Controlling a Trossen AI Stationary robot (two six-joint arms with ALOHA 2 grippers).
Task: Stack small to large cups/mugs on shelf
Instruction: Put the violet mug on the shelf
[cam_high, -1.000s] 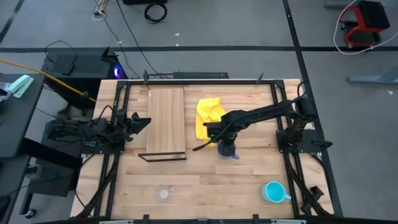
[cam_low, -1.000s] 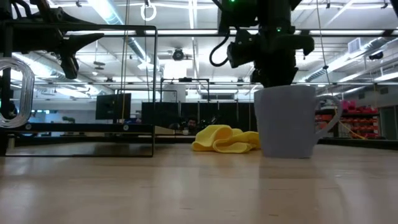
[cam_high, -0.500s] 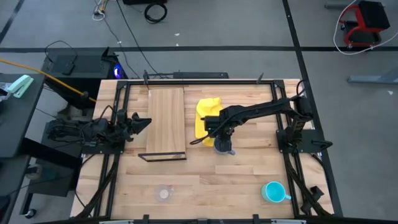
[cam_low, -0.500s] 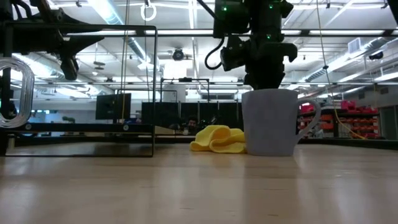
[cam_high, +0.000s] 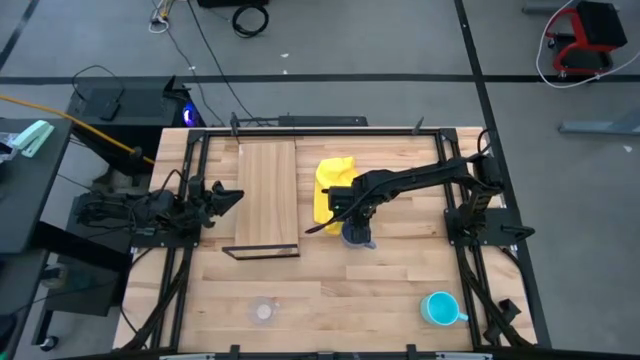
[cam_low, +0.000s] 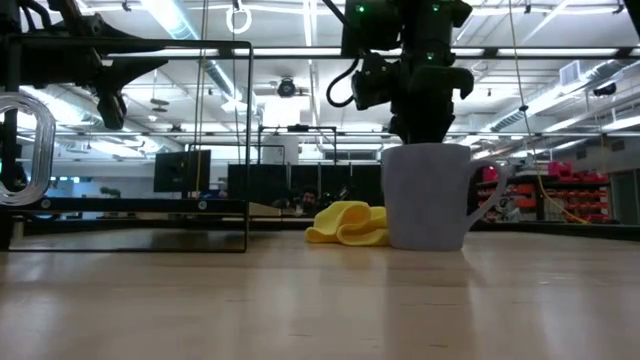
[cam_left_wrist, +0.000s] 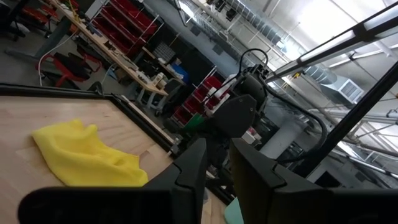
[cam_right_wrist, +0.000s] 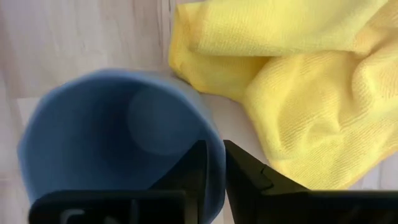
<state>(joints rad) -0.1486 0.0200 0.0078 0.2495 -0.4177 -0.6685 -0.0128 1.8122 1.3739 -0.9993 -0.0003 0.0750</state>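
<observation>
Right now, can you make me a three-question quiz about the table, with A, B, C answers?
1. Where is the turquoise mug? A on the shelf B on the tabletop near the right arm's side C on the cloth
2. What colour is the cloth? A yellow B red C green
3. What is the right claw doing? A letting go of the grey-blue mug's rim B hanging empty C holding the cloth

Answers: 1 B, it stands on pale planks away from the shelf. 2 A, plainly yellow. 3 A, its fingers are opening around the rim.
</observation>
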